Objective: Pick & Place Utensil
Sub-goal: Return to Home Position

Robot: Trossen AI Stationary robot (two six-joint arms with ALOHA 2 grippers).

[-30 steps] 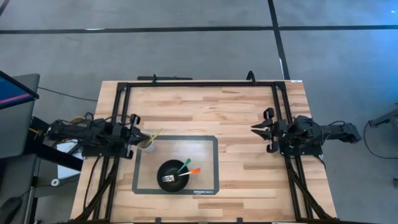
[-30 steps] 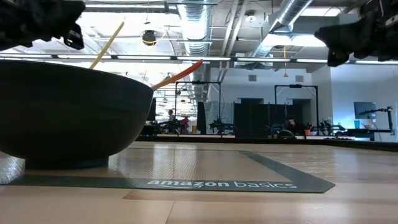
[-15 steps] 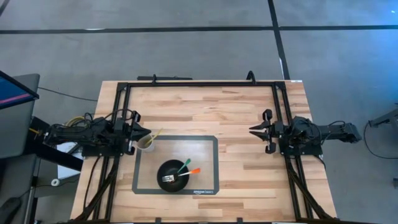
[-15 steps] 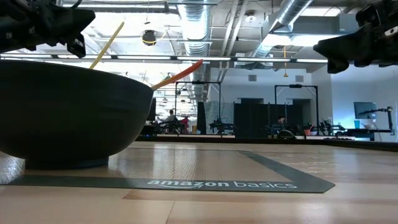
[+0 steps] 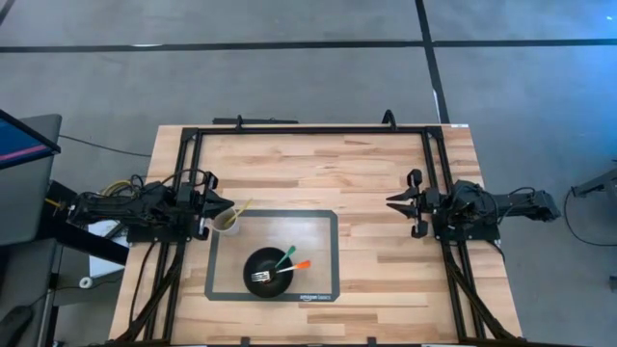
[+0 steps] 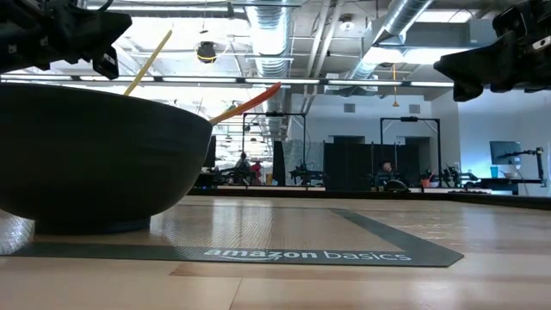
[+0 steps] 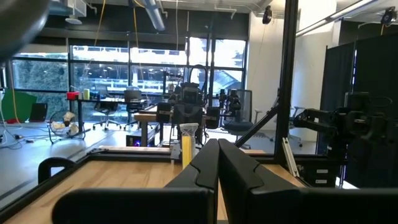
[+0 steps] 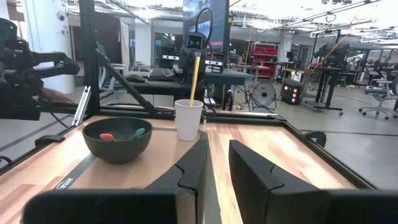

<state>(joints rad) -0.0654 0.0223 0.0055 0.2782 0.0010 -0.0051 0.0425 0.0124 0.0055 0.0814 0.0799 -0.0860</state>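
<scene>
While both are hovering idle | L claw (image 5: pixel 221 209) holding fingers together; white cup (image 5: pixel 228 222) w/ yellow straw (image 5: pixel 241 206) sitting just beside it | R claw (image 5: pixel 392 201) gaping slightly; black bowl (image 5: pixel 266 271) lying well apart

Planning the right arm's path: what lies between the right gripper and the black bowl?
High view: only bare wooden table and the mat border lie between the right gripper and the black bowl.

Robotics lab, open-plan, industrial. Bare ducts (image 6: pixel 405 26) overhead, grey concrete floor (image 5: pixel 289 82). Another black-framed workbench (image 7: pixel 152 116) stands beyond. Office chairs (image 8: pixel 379 99), floor fan (image 8: pixel 264 96), wall of windows (image 7: pixel 99 68).
</scene>
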